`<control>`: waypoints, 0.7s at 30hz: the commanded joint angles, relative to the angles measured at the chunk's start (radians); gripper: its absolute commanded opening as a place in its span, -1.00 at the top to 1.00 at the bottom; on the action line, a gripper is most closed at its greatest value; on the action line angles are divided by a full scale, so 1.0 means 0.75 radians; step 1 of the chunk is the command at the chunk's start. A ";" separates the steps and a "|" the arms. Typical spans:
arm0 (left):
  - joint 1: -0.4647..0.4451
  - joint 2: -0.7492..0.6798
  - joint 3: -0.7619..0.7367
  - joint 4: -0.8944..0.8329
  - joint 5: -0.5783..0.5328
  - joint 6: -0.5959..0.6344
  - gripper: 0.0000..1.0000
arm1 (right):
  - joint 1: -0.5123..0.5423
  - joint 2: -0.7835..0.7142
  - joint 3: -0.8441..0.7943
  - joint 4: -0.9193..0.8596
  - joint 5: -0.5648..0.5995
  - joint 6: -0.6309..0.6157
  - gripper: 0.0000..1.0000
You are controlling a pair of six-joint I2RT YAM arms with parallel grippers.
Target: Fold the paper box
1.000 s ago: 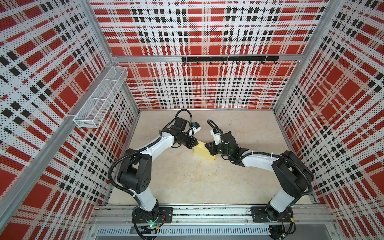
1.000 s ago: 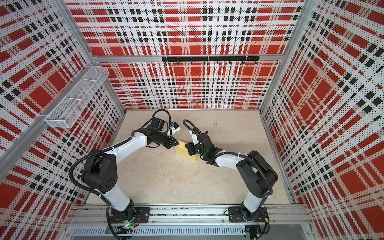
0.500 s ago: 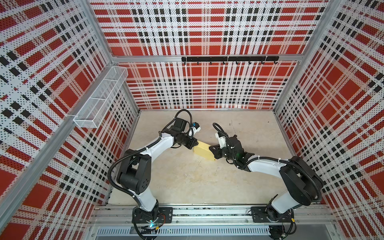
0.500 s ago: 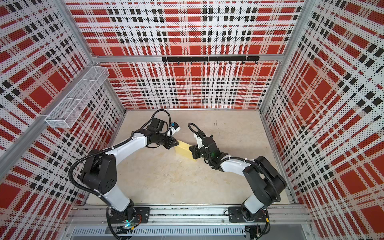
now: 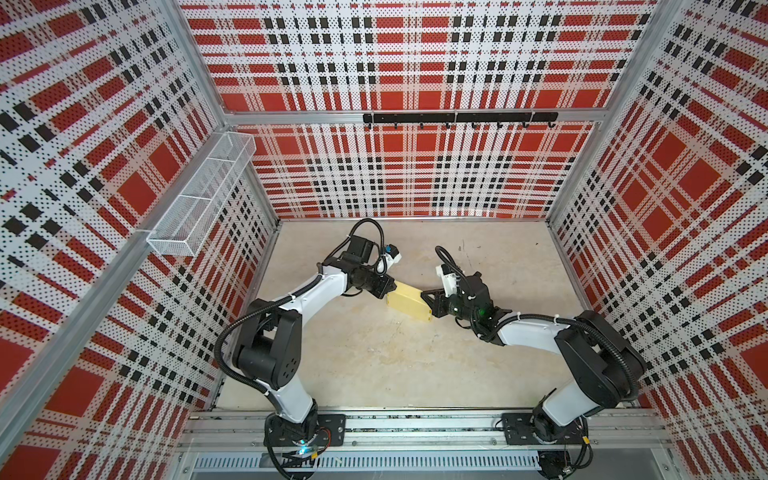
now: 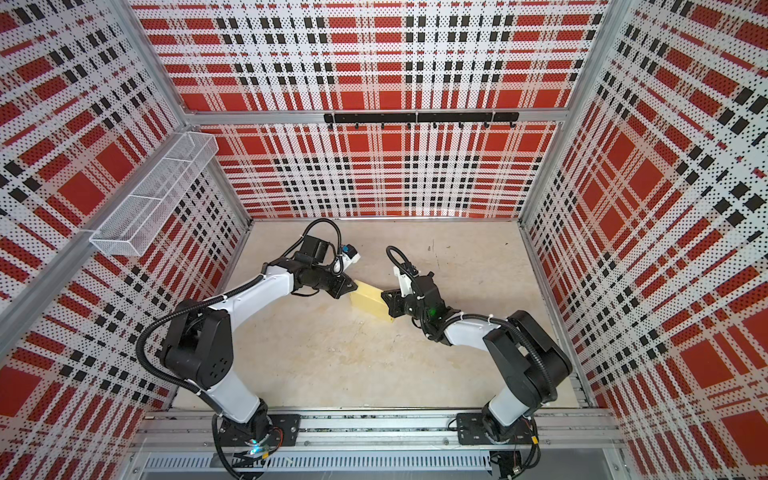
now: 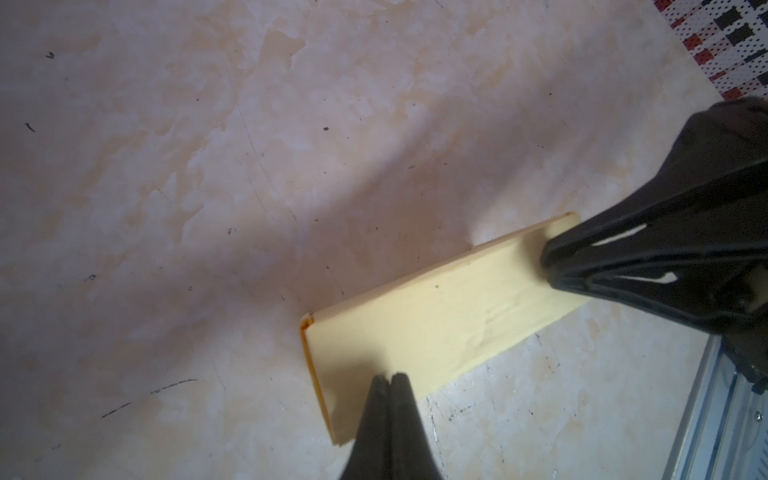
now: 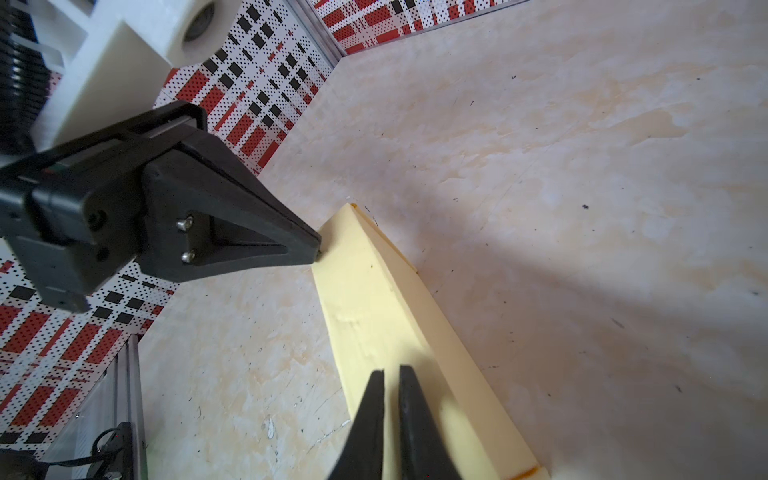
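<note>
Perforated red, black and white plaid panels [image 5: 415, 166] wall in a mottled beige tabletop [image 5: 374, 353], scuffed with fine dark marks. The paper box [image 5: 409, 305] lies near its middle, between the two arms. Over the last second the right arm has swung its elbow outward and lowered its wrist, and the right gripper [image 5: 426, 296] has narrowed slightly at the box's near end. The left arm and the box itself have scarcely shifted. The left gripper [image 7: 390, 380] has its jaws pressed together, its tip resting against the opposite end. The right one shows only a thin slit in the right wrist view – whether card is nipped there cannot be told. The box reads as already formed, so the work in hand is probably a last pressing of its ends. It is thin, matte, pale yellow card with crisp creases and a shallow wrinkle on the top face – deeper orange shows at the end seams. Both grippers are black plastic wedges.
</note>
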 commanded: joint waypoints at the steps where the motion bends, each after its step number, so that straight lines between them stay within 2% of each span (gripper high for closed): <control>1: 0.016 -0.025 -0.015 -0.056 -0.035 -0.014 1.00 | -0.020 0.106 -0.042 -0.280 0.034 -0.015 0.76; 4: 0.029 -0.022 0.013 -0.079 -0.009 -0.028 0.99 | -0.023 0.137 -0.067 -0.209 0.026 0.007 0.77; 9: 0.038 -0.047 0.022 -0.075 0.012 -0.032 0.98 | -0.027 0.175 -0.020 -0.263 -0.018 -0.015 0.78; 16: 0.074 -0.021 0.011 -0.062 -0.017 -0.033 0.97 | -0.025 0.146 -0.041 -0.247 -0.008 -0.015 0.79; 21: 0.073 -0.042 0.038 -0.089 0.033 -0.038 0.97 | -0.026 0.124 -0.043 -0.249 -0.005 -0.003 0.78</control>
